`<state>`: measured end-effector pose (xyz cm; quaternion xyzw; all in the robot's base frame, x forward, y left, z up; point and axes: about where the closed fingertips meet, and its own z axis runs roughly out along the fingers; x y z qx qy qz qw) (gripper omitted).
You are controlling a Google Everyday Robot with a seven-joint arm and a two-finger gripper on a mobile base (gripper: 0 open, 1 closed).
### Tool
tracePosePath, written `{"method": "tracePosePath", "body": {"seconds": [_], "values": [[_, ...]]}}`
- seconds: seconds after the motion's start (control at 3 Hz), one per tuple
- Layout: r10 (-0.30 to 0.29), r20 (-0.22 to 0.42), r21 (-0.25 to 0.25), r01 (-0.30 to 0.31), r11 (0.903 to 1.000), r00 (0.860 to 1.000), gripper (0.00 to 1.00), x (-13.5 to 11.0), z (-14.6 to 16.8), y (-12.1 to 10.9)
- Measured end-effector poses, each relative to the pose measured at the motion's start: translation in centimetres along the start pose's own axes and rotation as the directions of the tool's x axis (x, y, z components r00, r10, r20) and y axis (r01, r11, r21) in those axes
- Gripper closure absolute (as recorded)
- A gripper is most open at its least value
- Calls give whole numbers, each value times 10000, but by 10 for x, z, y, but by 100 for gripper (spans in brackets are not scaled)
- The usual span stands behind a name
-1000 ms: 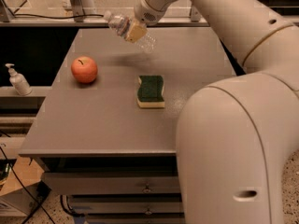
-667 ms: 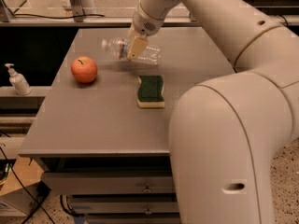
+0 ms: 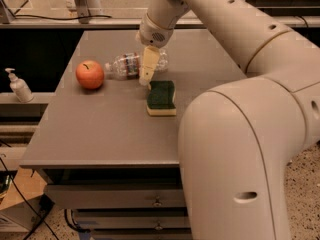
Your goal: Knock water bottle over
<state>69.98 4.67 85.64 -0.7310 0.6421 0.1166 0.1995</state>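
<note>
Water bottle (image 3: 131,65) is down flat on its side on the grey surface (image 3: 100,129), just behind the sponge (image 3: 161,98) and a little to the sponge's left as the camera sees it. It's the clear ribbed one. The white cap points away from the sponge, and the label band (pale blue with a bit of red) wraps the middle.

The tool (image 3: 148,75) hangs down from the arm right in front of the bottle's bottom half, so that part is mostly covered. Its cream tip ends just behind the sponge's back-left corner, close to the surface. Honestly can't tell whether the tool is apart or together from this angle, and I can't say if it's actually touching the bottle either.

Other stuff, all placed off the sponge:
- The sponge itself lies flat, green side up with a yellow layer under it.
- An apple (image 3: 90,74) sits further left of the sponge than the bottle does, upright, stem on top, with a small gap between it and the bottle cap.
- A small white pump dispenser (image 3: 19,85) stands way off to the sponge's left, not on the surface at all but on a lower ledge beside it.
- Drawers (image 3: 115,196) sit under the surface, below the sponge's near side.
- The big cream arm (image 3: 235,134) fills everything to the sponge's right.
</note>
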Motion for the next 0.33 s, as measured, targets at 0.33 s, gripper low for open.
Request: {"method": "tracePosePath", "body": {"seconds": [0.33], "values": [[3, 32, -32, -3, 10000, 10000, 0, -1, 1, 1]]}}
